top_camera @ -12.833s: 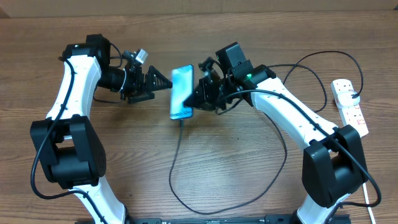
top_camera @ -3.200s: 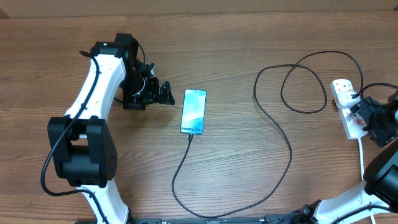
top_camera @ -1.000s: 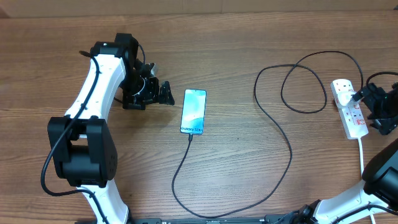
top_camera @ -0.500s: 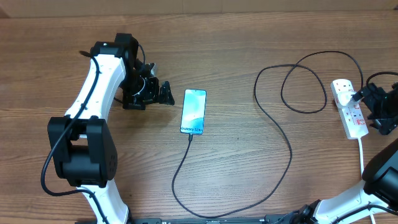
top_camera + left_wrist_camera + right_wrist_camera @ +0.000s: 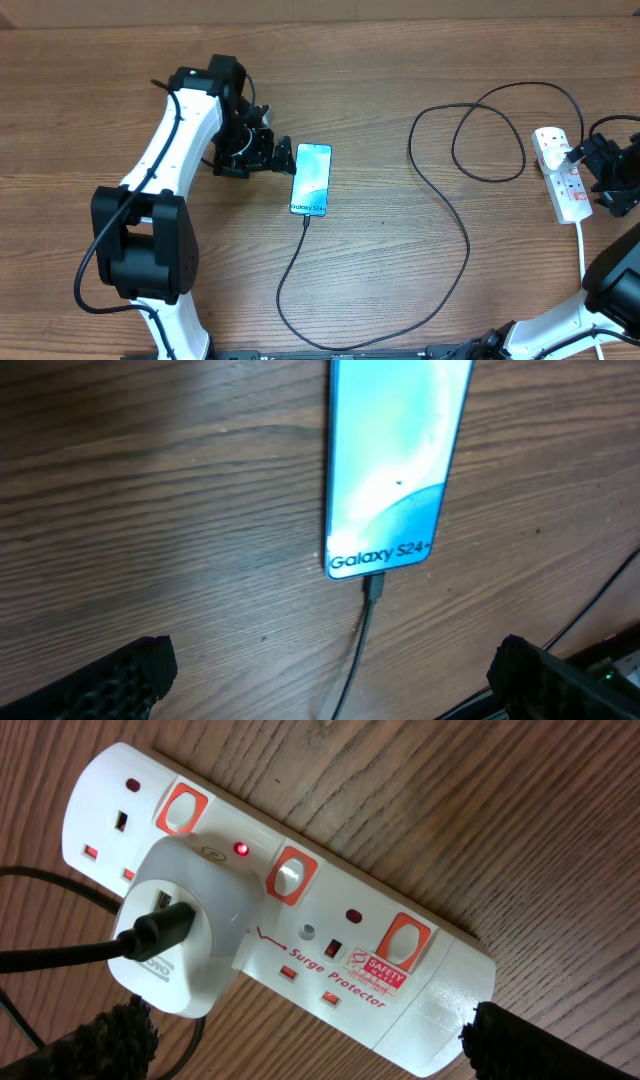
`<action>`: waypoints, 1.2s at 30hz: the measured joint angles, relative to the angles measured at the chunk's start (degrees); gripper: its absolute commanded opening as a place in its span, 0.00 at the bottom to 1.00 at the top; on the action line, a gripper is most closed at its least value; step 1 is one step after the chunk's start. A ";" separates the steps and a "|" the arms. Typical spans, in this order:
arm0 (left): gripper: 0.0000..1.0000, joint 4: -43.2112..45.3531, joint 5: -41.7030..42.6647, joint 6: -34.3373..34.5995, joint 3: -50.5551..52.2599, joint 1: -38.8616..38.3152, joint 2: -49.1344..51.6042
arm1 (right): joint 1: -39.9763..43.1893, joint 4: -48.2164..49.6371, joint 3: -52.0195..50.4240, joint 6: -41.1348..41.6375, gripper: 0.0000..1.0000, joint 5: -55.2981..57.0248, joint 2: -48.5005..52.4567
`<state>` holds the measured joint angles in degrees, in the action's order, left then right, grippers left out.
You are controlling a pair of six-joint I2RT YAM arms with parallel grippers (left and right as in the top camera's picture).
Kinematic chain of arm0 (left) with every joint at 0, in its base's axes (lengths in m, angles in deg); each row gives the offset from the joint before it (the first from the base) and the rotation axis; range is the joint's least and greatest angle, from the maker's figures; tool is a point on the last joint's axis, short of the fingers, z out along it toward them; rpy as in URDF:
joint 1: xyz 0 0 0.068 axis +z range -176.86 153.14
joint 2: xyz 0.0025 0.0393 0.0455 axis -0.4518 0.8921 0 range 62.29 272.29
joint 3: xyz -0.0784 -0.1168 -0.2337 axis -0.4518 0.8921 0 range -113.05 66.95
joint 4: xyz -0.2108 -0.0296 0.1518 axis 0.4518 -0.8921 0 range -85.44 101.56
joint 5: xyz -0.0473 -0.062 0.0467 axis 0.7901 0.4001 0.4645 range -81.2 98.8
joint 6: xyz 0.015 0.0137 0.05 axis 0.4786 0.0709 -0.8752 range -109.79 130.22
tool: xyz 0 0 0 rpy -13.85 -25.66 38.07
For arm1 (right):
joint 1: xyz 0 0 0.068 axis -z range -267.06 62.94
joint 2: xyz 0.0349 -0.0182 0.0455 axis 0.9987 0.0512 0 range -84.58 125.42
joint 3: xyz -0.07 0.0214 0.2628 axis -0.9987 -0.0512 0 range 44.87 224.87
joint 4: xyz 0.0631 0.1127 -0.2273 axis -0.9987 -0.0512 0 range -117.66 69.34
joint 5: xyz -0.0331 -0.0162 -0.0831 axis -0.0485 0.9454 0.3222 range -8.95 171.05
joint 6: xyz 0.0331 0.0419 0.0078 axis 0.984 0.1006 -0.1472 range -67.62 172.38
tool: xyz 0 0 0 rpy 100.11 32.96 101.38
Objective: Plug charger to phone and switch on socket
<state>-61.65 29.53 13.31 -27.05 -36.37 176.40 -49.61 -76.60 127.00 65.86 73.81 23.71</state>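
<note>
Shifted rightward since a moment ago, the left fingers [image 5: 110,678] hang spread just left of the phone [image 5: 311,179], mid-frame on the counter [image 5: 380,280], charger [image 5: 374,586] plugged into its lower end. At the right edge, the right fingers [image 5: 105,1040] gape above the socket [image 5: 330,950], its red lamp [image 5: 240,849] lit. Both steps look done; withdrawing seems next.

Left gripper [image 5: 285,158] now nearer the phone [image 5: 311,179], just beside its upper edge corner.
</note>
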 measured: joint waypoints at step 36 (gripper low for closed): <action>1.00 3.56 -2.54 -0.07 0.02 -3.65 -23.63 | 0.00 0.00 0.00 -0.02 1.00 -0.02 0.00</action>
<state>-58.08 27.00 13.24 -27.03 -40.02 152.77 -49.61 -76.60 127.00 65.84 73.79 23.71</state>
